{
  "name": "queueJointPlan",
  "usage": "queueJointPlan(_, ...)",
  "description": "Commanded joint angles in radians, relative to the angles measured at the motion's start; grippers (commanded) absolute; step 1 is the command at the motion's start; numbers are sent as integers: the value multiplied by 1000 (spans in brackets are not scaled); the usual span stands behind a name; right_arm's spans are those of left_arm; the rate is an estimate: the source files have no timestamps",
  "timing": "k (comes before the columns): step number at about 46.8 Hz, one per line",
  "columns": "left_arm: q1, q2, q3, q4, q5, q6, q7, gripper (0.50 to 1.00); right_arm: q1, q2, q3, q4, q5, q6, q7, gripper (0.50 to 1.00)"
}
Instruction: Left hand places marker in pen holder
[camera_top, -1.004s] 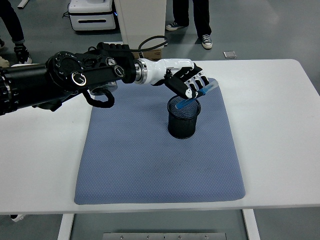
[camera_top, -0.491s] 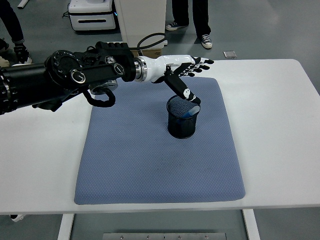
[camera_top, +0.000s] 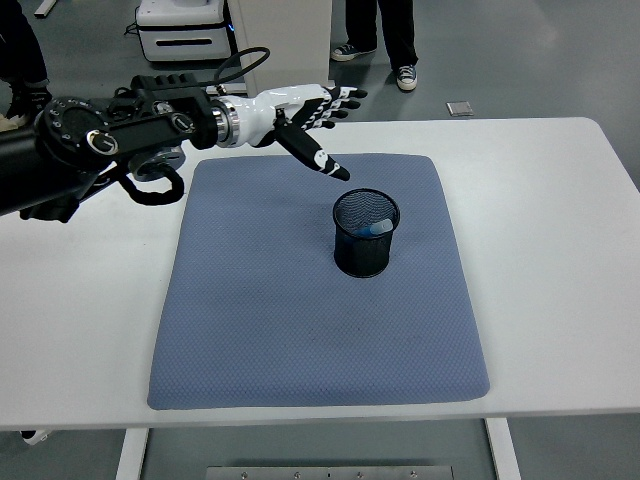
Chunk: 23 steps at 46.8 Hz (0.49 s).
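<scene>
1. Marker (camera_top: 377, 229): it lies inside the black mesh pen holder (camera_top: 365, 247), blue tip showing inside the rim. The placing step looks complete.
2. Pen holder: it stands upright on the blue mat (camera_top: 300, 310), toward the mat's far right part, on the white tabletop (camera_top: 560, 250).
3. Left hand (camera_top: 305, 115): fingers spread wide, thumb pointing down, holding nothing; it hangs above the mat's far edge, apart from the holder.
4. Next move, as judged: draw the arm clear toward the left edge without touching the holder.
</scene>
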Motion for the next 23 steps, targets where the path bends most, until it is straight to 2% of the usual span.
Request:
queueJointPlan(1, 32, 26, -15, 9, -10, 29, -1, 1000, 0, 0, 0, 0, 0, 0, 0, 1000)
queueJointPlan(3, 58, 39, -47, 18, -11, 70, -2, 1000, 0, 0, 0, 0, 0, 0, 0, 1000)
queueJointPlan(8, 164, 46, -203, 42, -10, 216, -4, 1000, 0, 0, 0, 0, 0, 0, 0, 1000)
queueJointPlan(11, 241, 60, -318, 49, -10, 259, -4, 1000, 0, 0, 0, 0, 0, 0, 0, 1000)
queueJointPlan(18, 381, 149, -582, 49, -7, 253, -10, 1000, 0, 0, 0, 0, 0, 0, 0, 1000)
queueJointPlan(23, 450, 187, -699, 49, -10, 213, -8, 1000, 0, 0, 0, 0, 0, 0, 0, 1000)
